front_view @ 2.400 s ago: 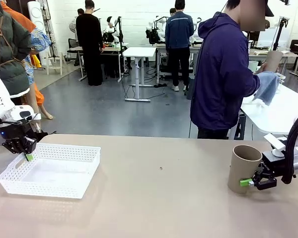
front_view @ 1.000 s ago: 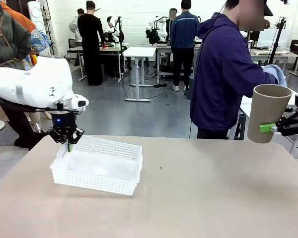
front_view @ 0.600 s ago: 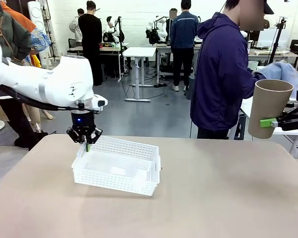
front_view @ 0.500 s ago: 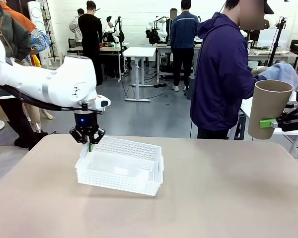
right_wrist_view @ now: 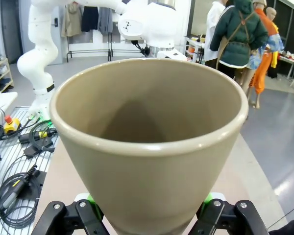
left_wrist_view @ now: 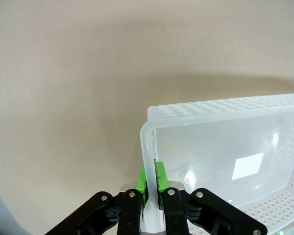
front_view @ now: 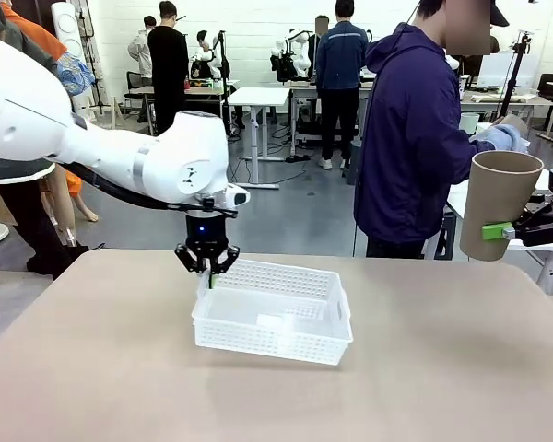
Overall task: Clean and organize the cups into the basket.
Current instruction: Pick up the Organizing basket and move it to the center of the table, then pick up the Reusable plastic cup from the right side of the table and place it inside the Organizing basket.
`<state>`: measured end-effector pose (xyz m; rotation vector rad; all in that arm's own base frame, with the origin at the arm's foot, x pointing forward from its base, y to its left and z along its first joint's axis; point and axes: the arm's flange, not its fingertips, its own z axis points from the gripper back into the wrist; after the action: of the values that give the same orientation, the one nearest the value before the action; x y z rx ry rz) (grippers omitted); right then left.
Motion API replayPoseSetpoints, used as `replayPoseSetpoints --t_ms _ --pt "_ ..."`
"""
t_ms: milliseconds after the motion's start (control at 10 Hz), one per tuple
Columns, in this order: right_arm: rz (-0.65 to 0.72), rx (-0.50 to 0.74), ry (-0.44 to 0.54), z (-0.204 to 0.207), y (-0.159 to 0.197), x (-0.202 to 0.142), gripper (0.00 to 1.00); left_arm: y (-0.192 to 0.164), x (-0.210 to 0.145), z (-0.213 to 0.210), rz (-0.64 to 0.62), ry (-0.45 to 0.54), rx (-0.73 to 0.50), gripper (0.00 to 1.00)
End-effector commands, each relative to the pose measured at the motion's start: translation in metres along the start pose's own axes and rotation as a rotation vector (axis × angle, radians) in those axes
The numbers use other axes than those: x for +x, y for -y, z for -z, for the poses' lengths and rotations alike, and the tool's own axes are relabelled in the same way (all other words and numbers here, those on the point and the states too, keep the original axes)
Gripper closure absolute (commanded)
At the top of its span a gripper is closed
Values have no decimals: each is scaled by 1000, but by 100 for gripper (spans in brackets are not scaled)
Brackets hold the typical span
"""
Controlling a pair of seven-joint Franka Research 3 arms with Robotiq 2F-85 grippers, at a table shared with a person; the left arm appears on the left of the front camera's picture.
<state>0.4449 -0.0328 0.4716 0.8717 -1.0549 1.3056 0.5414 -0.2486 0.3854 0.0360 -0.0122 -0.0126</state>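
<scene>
The white perforated basket (front_view: 275, 313) sits empty near the table's middle. My left gripper (front_view: 207, 273) is shut on its left short wall, and in the left wrist view the green pads (left_wrist_view: 159, 180) pinch the basket's rim (left_wrist_view: 148, 142). At the right edge my right gripper (front_view: 509, 230) holds a tan-brown cup (front_view: 498, 203) upright in the air, clear of the table. The right wrist view looks into this cup (right_wrist_view: 152, 147) from above, with green pads (right_wrist_view: 210, 198) at its sides. Another tan cup is in the hands of a person at the far side.
A person in a dark blue hoodie (front_view: 415, 138) stands at the far side, turned to a side table on the right and holding a blue cloth (front_view: 503, 136). The beige table (front_view: 120, 387) is bare around the basket.
My left arm has dragged the basket from the table's left side rightward to the middle. The right gripper lifted the tan cup off the table and has held it still since.
</scene>
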Motion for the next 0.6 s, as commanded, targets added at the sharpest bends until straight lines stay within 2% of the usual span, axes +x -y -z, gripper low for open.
replayPoseSetpoints --t_ms 0,100,200,300,400,500 --pt "-17 4 -2 1 -1 -1 38 10 7 -3 -43 2 23 100" --pt "-17 4 -2 1 -1 -1 38 -7 3 -8 -43 9 -10 100" --pt "-17 4 -2 1 -1 -1 38 9 1 0 -7 1 -3 100" --pt "-17 4 -2 1 -1 -1 38 9 1 0 -7 1 -3 100" --pt "0 0 0 0 0 0 19 9 1 0 -7 1 -3 100" --pt "-99 71 -81 16 -12 23 19 9 1 0 -7 1 -3 100"
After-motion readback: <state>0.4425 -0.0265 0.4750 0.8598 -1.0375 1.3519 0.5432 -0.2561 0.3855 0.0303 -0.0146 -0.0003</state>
